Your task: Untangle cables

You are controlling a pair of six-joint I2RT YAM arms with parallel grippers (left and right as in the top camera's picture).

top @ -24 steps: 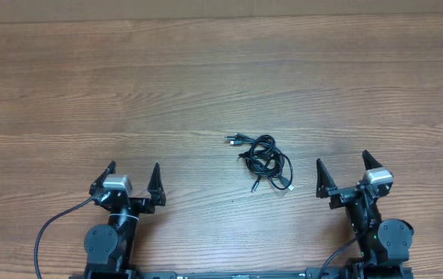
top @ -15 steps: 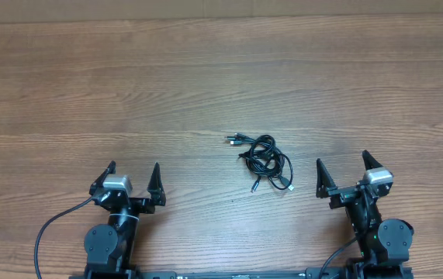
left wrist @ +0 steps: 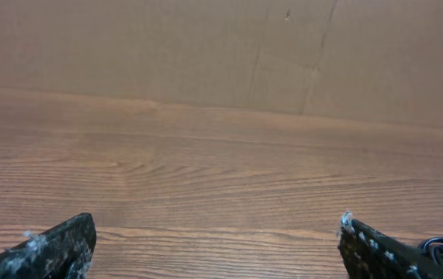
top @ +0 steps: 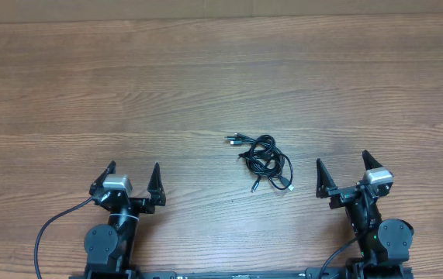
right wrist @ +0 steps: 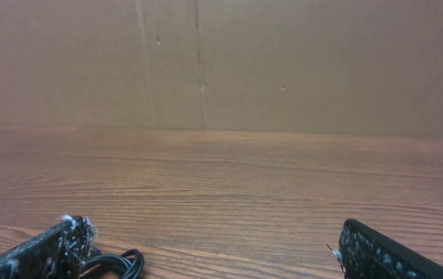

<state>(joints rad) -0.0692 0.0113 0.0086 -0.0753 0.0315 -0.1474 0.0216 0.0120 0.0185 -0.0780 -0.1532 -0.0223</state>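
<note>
I have not started: the thin black cables (top: 263, 160), seemingly knotted, lie untouched while my left claw (top: 133, 165) and right claw (top: 342, 158) gape empty.

One desk (top: 205, 77) in play. Two claws over its near edge: the left claw (top: 133, 167) at near left and the right claw (top: 342, 160) at near right. Each has two fingers (top: 156, 174), four in all. One knot of cables (top: 266, 159), a single bundle right of centre. The cords inside it can't be counted, but a few plug ends (top: 231, 140) stick out.
</note>
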